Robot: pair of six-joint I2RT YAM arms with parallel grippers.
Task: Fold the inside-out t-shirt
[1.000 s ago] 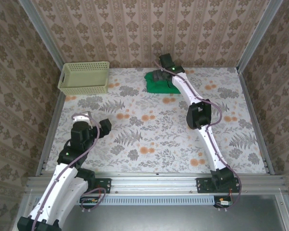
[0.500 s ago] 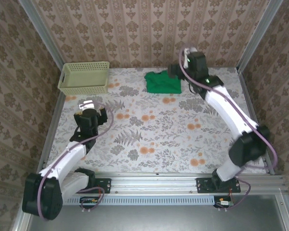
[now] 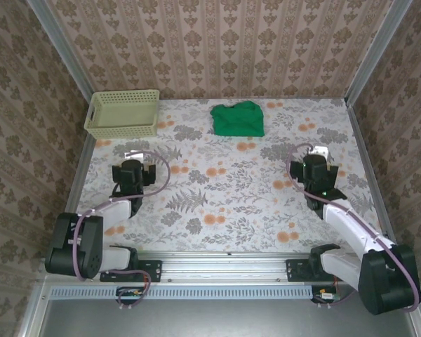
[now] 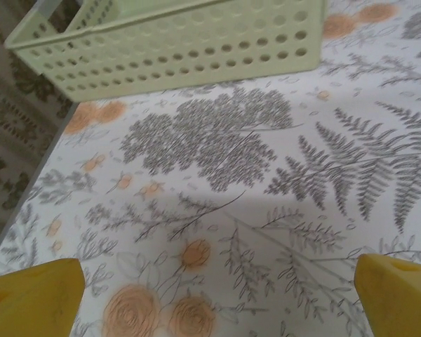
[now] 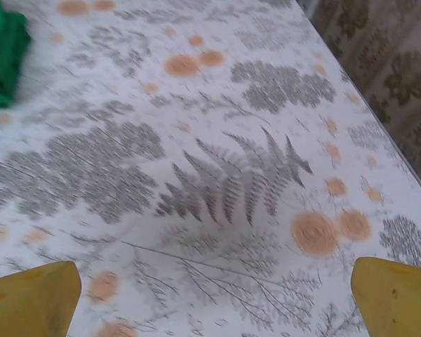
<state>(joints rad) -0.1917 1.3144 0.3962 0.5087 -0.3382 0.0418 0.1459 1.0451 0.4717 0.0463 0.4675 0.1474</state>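
Two tools spread, empty: right tool [image 3: 313,166] withdrawn from inside-out t-shirt [image 3: 237,119], left tool [image 3: 132,167] also retracted. Garment left as compact bundle, far side of worktop [image 3: 224,189]; fold likely done.

No legible text, labels, brands, numbers or signs in any view. The patterned surfaces carry only floral and fern motifs, no lettering.
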